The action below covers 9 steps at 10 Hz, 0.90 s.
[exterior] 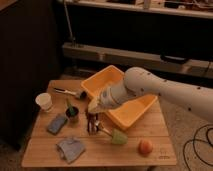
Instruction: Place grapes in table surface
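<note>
Placement underway: gripper (94, 107) is well above table surface (156, 131), fingers pinching grapes (92, 125); letting go looks next.

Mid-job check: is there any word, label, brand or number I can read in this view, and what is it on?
No text is readable.
Table surface, corner beyond the orange fruit: a faint mark, too blurred to read.
White cup, yellow tray: no print visible.
Pincer, shut, at the grapes beside the tray: no label visible.
</note>
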Each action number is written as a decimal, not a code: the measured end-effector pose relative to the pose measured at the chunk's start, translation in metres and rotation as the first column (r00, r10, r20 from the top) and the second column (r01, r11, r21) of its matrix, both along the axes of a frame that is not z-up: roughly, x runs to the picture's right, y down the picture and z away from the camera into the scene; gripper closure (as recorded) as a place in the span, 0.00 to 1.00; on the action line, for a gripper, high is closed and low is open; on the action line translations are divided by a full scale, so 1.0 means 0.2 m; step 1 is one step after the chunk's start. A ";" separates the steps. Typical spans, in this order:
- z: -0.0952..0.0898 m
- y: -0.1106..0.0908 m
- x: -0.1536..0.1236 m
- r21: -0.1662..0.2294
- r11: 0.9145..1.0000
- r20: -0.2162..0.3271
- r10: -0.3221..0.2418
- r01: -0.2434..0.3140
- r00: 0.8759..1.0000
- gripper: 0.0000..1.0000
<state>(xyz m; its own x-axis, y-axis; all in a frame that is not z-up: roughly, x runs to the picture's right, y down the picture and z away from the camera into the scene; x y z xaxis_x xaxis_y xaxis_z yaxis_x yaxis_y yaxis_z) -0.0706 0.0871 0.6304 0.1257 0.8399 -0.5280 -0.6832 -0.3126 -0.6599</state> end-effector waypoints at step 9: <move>-0.08 0.14 -0.47 0.096 0.978 0.174 -0.200 0.186 0.964 1.00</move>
